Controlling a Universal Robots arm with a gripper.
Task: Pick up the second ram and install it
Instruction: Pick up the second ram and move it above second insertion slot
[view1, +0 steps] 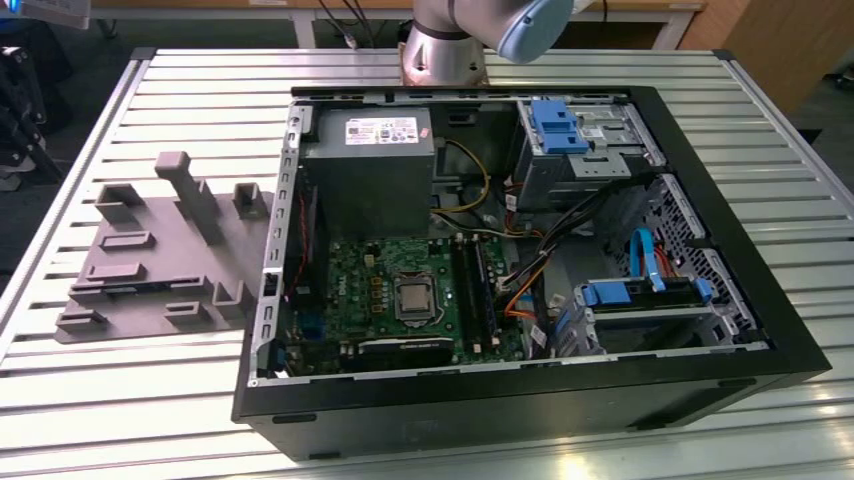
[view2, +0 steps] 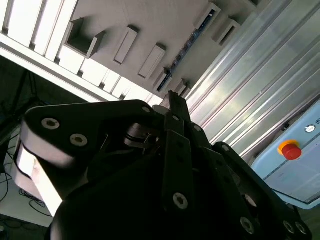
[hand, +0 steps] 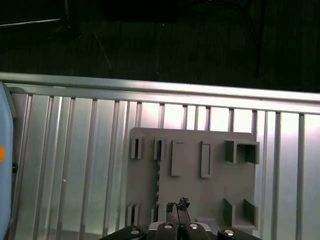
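The second ram (view2: 181, 54) is a thin dark stick standing on edge in a slot of the grey holder plate (view2: 150, 30). In the first wrist view the ram (hand: 158, 175) appears edge-on as a narrow line on the plate (hand: 190, 190). My gripper (view2: 172, 98) hangs well above the plate, apart from the ram. Its fingertips (hand: 171, 206) are close together with nothing between them. In the exterior view the holder plate (view1: 160, 250) lies to the left of the open computer case (view1: 534, 395), whose dark memory slots (view1: 470, 285) sit beside the processor socket.
Inside the case are a grey power supply (view1: 367, 170), the green motherboard (view1: 360, 275), coloured cables and blue drive-bay clips (view1: 554, 125). The slatted metal table (view1: 174, 400) ends close beyond the plate. A light-blue box with a red button (view2: 290, 150) stands near the plate.
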